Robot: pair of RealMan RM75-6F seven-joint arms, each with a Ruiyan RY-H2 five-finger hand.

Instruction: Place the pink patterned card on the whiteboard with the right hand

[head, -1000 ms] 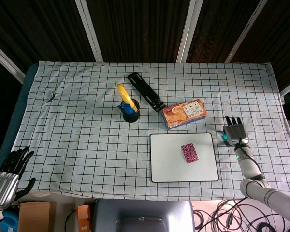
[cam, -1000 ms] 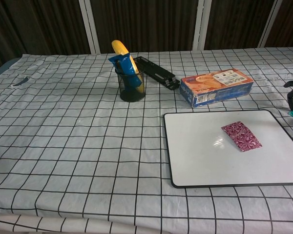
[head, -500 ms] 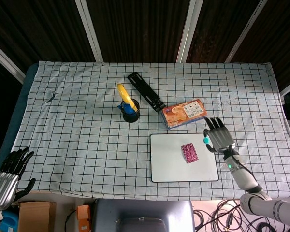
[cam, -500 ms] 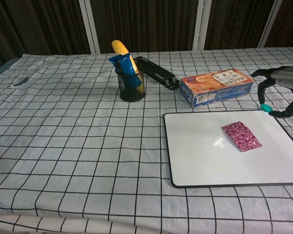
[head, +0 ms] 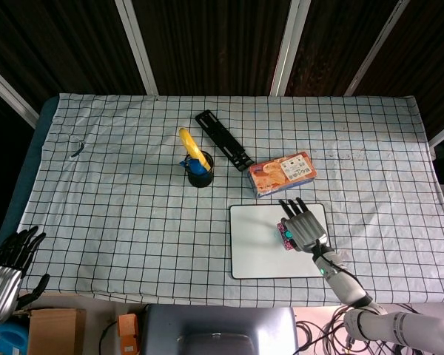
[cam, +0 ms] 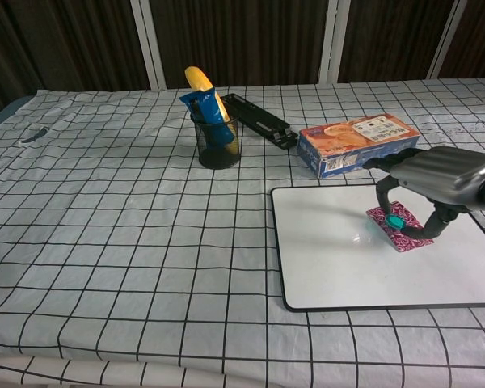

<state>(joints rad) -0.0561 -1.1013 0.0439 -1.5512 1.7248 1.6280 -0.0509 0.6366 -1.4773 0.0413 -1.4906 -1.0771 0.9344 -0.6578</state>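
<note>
The pink patterned card [cam: 410,235] lies flat on the whiteboard [cam: 331,259], right of its middle. My right hand [cam: 432,178] hangs just over the card with its fingers curved down and apart, holding a small teal object; whether a fingertip touches the card I cannot tell. In the head view the right hand [head: 303,219] hides most of the card [head: 280,221], and the whiteboard [head: 251,251] shows around it. My left hand [head: 7,266] stays off the table's front left corner, fingers spread and empty.
An orange snack box [cam: 357,144] lies just behind the whiteboard. A black mesh cup [cam: 219,141] with a yellow and a blue item stands left of it, and a long black bar [cam: 259,121] lies behind. A small clip [cam: 34,136] sits far left.
My right hand has swept in from the table's right edge, leftward over the whiteboard, and now hangs above the card. The card has not moved. The left hand has barely moved.
</note>
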